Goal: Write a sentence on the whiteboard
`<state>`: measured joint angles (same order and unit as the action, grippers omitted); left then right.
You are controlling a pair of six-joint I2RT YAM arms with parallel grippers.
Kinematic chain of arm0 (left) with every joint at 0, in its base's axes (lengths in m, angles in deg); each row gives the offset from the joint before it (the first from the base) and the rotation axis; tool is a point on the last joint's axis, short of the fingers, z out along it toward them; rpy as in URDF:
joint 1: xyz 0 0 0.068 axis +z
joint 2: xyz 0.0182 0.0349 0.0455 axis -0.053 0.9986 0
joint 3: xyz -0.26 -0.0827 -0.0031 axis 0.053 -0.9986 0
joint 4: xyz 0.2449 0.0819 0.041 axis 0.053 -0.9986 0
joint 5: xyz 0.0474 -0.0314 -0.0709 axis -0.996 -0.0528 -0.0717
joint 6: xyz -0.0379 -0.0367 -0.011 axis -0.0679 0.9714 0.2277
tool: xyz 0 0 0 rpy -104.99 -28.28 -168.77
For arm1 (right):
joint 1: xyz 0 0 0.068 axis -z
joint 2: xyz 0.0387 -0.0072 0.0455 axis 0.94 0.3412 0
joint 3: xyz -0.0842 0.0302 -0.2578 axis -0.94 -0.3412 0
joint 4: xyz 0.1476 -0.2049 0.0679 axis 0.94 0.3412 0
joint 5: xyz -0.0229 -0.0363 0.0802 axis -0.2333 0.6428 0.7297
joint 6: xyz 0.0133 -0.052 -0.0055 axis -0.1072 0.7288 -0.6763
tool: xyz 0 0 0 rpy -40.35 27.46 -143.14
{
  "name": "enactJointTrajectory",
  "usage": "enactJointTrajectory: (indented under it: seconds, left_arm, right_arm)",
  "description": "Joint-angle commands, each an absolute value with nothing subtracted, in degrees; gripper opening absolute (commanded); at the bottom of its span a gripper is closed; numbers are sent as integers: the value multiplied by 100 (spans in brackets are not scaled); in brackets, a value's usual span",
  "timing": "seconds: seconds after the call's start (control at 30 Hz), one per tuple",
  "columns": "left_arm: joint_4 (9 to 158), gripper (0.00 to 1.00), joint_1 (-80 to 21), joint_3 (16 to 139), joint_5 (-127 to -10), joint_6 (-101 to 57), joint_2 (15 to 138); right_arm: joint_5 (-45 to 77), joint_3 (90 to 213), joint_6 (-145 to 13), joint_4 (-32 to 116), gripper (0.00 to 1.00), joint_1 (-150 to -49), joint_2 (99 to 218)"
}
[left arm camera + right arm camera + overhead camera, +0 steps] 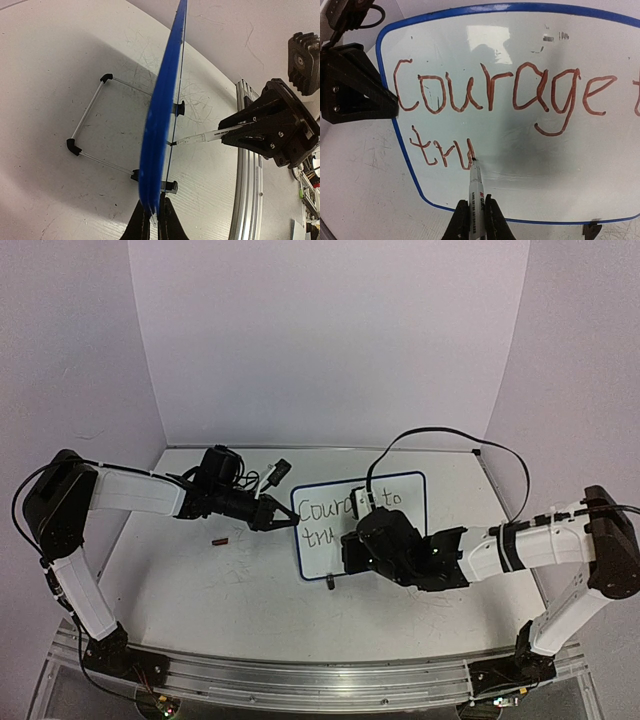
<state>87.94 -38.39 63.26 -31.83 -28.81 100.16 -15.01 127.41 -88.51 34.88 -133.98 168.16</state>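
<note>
**Board clamped on left edge, marker tip on second line**

- Whiteboard sits mid-surface, a bit toward the far side. It stands nearly upright on a thin wire stand with black corner pieces, and its writing face points at the near edge.
- Surface is pale and scratched, with faint scribbles around the stand.
- Left hand is narrow and pinched on the board's left edge, on the blue frame. The left wrist view shows both fingers closed on the frame edge-on. The right wrist view shows it as a black wedge against the frame beside the "C".
- Right hand is in front of the board's lower middle, closed around a marker. The barrel runs up between the fingers and is white with print on it.
- Marker tip touches the board face at the end of the second line. The left wrist view agrees, with the tip against the board from the writing side.
- Sentence is in reddish-brown ink. The top line reads "Courage", and "to" after it shows from overhead. The second line reads "tr" plus one more letter that looks like a "u" or an unfinished "y".
- A small dark-red piece lies on the surface left of the board, below the left arm. It is too small to identify.
- A black cable loops above the right arm.
</note>
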Motion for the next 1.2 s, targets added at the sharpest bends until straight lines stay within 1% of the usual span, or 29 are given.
enactJointTrajectory:
  seconds: [0.0,0.67,1.07,1.17]
  left_arm:
    - [8394,0,-3977,6436,-3160,-3094,10008]
    - [8377,0,-3979,6428,-3207,-3117,9988]
    - [8366,0,-3978,6426,-3217,-3120,9984]
    - [8368,0,-3977,6424,-3229,-3124,9982]
  right_arm:
    - [-1616,12600,-8992,3629,0,-13388,16752]
    - [-1487,12401,-9210,3636,0,-13575,16852]
    - [-1494,12900,-8932,3429,0,-13591,17315]
    - [-1443,13066,-8826,3416,0,-13588,17254]
